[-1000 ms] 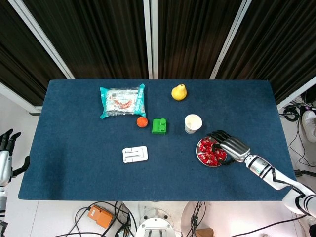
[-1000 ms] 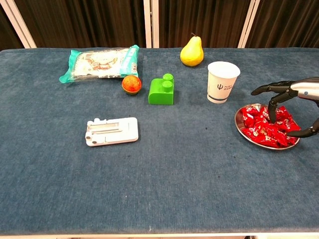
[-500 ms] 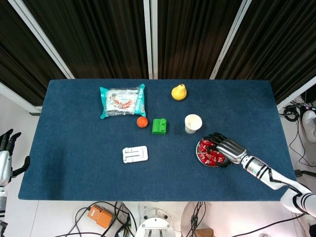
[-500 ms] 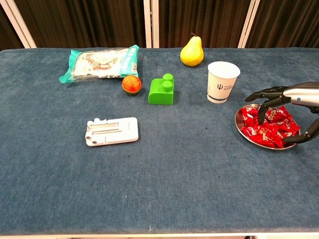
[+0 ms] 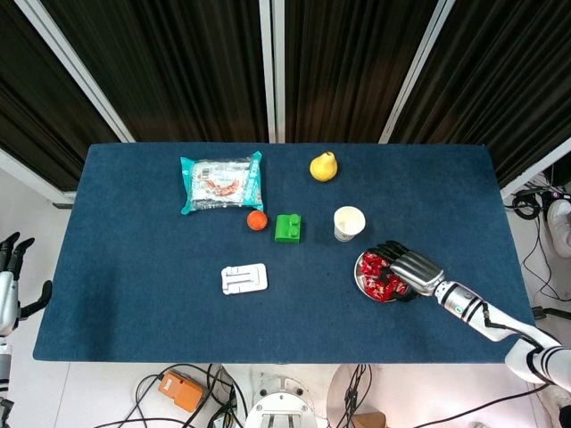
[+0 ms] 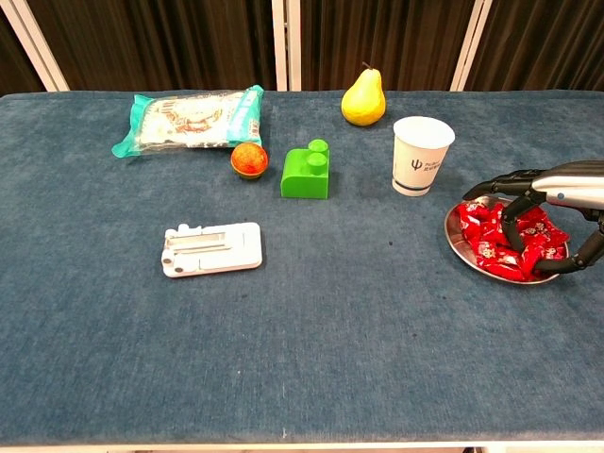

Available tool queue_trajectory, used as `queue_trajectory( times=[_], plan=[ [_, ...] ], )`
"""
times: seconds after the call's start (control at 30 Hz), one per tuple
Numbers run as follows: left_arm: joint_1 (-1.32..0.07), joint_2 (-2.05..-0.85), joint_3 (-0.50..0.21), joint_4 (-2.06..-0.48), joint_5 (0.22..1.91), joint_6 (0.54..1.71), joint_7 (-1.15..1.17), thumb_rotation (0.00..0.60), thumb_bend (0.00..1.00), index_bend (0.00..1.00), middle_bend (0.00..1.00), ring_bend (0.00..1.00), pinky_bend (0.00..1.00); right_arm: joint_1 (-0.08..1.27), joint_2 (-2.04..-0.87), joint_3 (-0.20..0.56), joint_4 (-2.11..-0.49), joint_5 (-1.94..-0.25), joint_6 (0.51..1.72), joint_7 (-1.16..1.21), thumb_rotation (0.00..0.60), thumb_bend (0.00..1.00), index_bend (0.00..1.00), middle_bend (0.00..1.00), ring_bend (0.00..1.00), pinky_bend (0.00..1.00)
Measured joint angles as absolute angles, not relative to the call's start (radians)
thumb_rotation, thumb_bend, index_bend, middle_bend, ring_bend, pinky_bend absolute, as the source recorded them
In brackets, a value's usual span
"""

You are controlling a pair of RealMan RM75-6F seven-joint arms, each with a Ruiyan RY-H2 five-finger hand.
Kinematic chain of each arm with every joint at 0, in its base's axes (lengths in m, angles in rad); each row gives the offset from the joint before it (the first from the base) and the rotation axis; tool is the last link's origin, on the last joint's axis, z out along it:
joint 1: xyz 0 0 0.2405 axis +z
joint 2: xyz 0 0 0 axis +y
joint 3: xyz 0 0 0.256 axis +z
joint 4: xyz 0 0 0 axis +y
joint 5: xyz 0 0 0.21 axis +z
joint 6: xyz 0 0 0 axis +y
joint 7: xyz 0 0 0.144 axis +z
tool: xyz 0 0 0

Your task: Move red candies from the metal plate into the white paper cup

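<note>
A metal plate (image 5: 359,277) (image 6: 453,243) heaped with red candies (image 5: 378,274) (image 6: 485,237) lies on the blue table at the right. Just behind it to the left stands the white paper cup (image 5: 349,223) (image 6: 421,156), upright and apparently empty. My right hand (image 5: 412,268) (image 6: 545,192) hovers over the plate's right half, its fingers spread and curved down so the tips touch the candies, the thumb low at the plate's near right rim. No candy is plainly gripped. My left hand (image 5: 8,287) hangs off the table's left edge with fingers apart, holding nothing.
A yellow pear (image 5: 324,166) (image 6: 363,97) sits behind the cup. A green block (image 5: 287,227) (image 6: 307,170) and an orange ball (image 5: 257,220) (image 6: 249,159) lie left of the cup. Further left are a snack bag (image 5: 221,182) (image 6: 192,119) and a flat white holder (image 5: 244,279) (image 6: 211,248).
My right hand has sunk lower over the plate and its fingers have curled down into the candies. The left hand has stayed put.
</note>
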State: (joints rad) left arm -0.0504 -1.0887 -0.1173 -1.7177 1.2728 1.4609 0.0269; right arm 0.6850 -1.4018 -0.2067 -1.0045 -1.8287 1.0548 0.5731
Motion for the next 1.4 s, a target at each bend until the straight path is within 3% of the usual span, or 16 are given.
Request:
queue_trajectory(
  times=[0.13, 0.43, 0.8, 1.17, 1.4],
  plan=[
    [-0.05, -1.088, -0.119, -1.718, 1.272, 1.462, 0.021, 0.6, 0.34, 0.11, 0.0, 0.0, 0.0, 0.684, -1.39, -0.2, -1.017, -1.818, 1.07, 0.568, 0.6, 0.61, 0.68, 0.09, 0.01, 0.01],
    [-0.049, -1.09, -0.121, -1.719, 1.269, 1.462, 0.02, 0.6, 0.34, 0.11, 0.0, 0.0, 0.0, 0.682, -1.363, -0.181, -1.044, -1.796, 1.104, 0.57, 0.6, 0.62, 0.68, 0.1, 0.01, 0.01],
    [-0.049, -1.092, -0.12, -1.719, 1.272, 1.464, 0.024, 0.6, 0.34, 0.11, 0.0, 0.0, 0.0, 0.694, -1.261, -0.072, -1.148, -1.739, 1.209, 0.573, 0.6, 0.62, 0.68, 0.09, 0.01, 0.01],
    [-0.048, -1.092, -0.118, -1.718, 1.274, 1.465, 0.031, 0.6, 0.34, 0.11, 0.0, 0.0, 0.0, 0.831, -1.302, 0.02, -1.082, -1.677, 1.052, 0.569, 0.6, 0.62, 0.68, 0.09, 0.01, 0.01],
    [-0.049, -1.09, -0.117, -1.719, 1.276, 1.463, 0.03, 0.6, 0.34, 0.11, 0.0, 0.0, 0.0, 0.898, -1.374, 0.034, -0.998, -1.655, 0.942, 0.579, 0.6, 0.62, 0.68, 0.09, 0.01, 0.01]
  ],
)
